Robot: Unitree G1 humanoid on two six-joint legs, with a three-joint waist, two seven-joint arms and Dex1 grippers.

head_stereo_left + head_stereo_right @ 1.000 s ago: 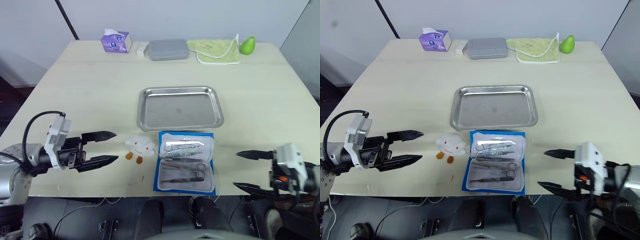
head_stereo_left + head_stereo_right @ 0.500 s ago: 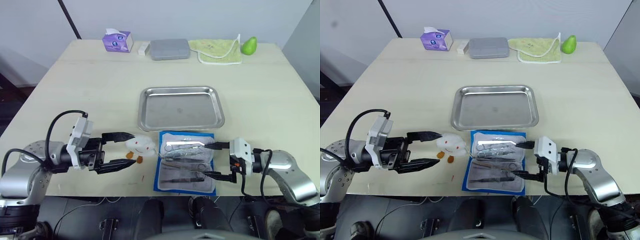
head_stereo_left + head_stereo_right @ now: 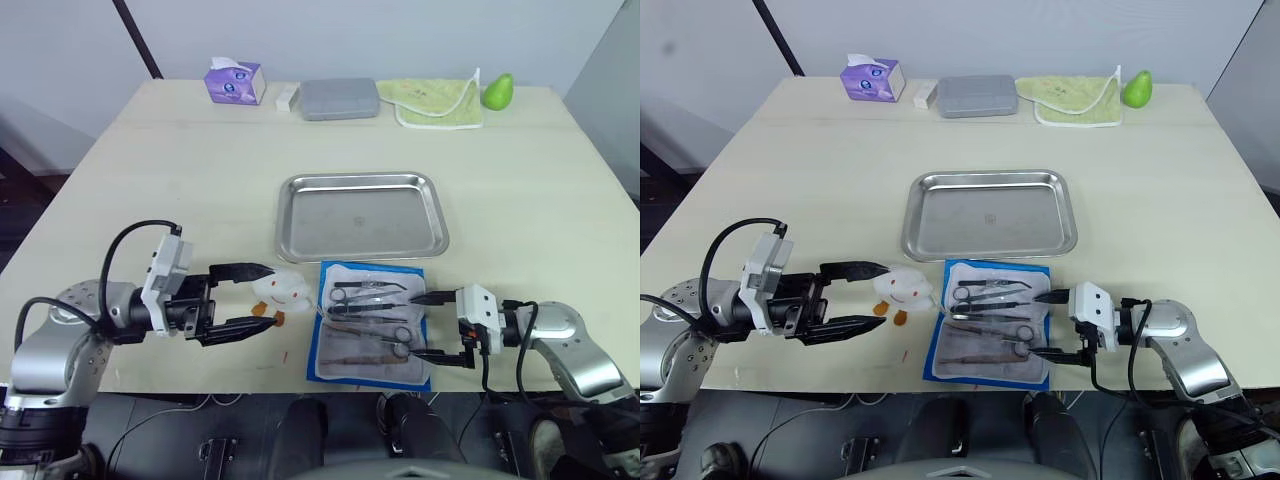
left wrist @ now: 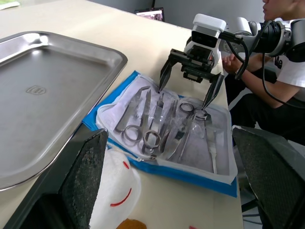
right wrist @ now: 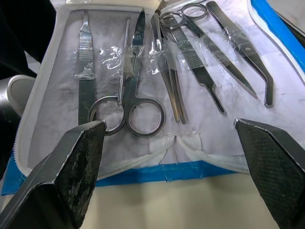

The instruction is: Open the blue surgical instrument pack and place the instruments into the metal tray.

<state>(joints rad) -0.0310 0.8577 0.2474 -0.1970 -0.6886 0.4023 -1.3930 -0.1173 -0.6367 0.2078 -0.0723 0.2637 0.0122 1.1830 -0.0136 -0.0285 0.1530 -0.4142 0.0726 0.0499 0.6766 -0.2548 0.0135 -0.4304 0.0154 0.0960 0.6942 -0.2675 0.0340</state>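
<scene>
Blue surgical instrument pack (image 3: 372,322) lies open at the near table edge, pale lining up, just in front of the empty metal tray (image 3: 362,215). The instruments (image 5: 143,81) sit side by side inside: scissors, forceps, tweezers, a flat handle. Clear film straps cross several of them, probably tacking them to the lining, though the film's edges are hard to read.

Handling: thin, stiff, light steel, slick on rubber pads; tips are sharp. The wrap is soft and will likely drag if a tool sticks. Best hold is mid-shank or just ahead of the ring handles, pinching across the narrow width.

Right gripper (image 3: 430,327) reaches in low from the pack's right edge, fingers spread wide, holding nothing, tips at the pack's right border. Left gripper (image 3: 255,296) hovers level beside the white plush toy (image 3: 281,291), left of the pack, also wide and empty.
</scene>
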